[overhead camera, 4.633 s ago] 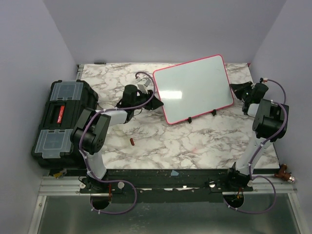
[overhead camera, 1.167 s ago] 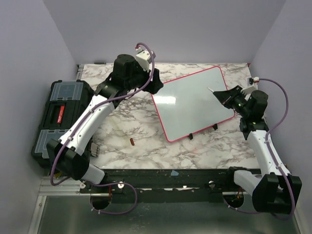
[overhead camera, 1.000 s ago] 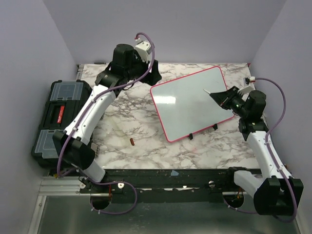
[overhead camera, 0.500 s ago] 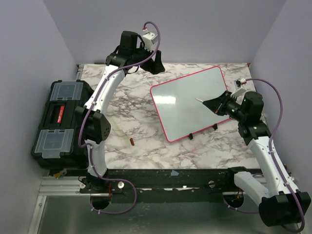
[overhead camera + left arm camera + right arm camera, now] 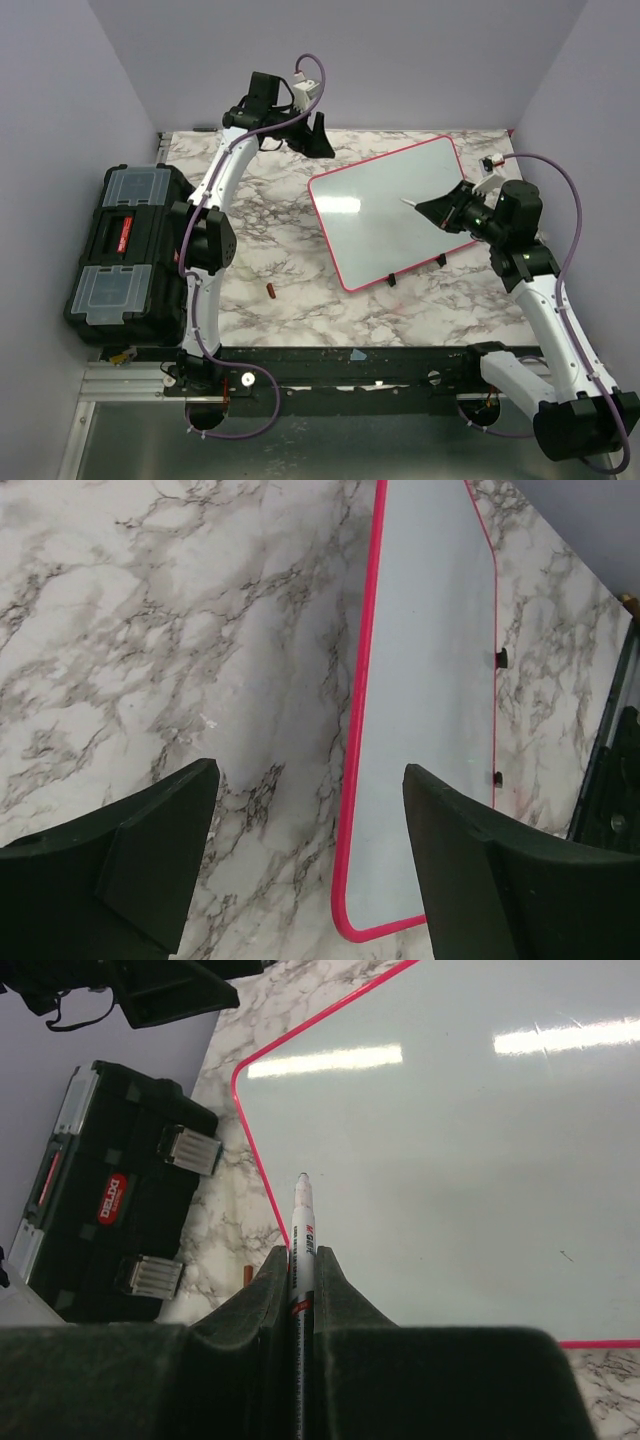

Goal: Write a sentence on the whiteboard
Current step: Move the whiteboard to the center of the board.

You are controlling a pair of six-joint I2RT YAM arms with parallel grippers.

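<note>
**Over the board, pen ready, not a stroke down yet**

Near the middle of the marble tabletop [image 5: 290, 270] lies the flat, glossy white board with the thin pink rim [image 5: 395, 210]. It sits skewed to the edges, and I see no lettering on it. My right gripper [image 5: 300, 1260] is clamped tight on a slim white marker pen [image 5: 302, 1225], tip out over the white face. It isn't touching the board.

My left gripper [image 5: 308, 772] hangs high above the tabletop's far edge, spread wide with nothing in it. The black plastic toolbox [image 5: 125, 250] sits at the left edge.

I read that board as stiff, light and slick, lying loose on smooth marble. I'd expect it to skate or pivot once the pen presses. If I steady it, I'd press down on the pink rim at the board's far left corner, clear of the writing area. The face looks too slippery to pin. The pen barrel looks smooth too, so I'd go with light pressure.
</note>
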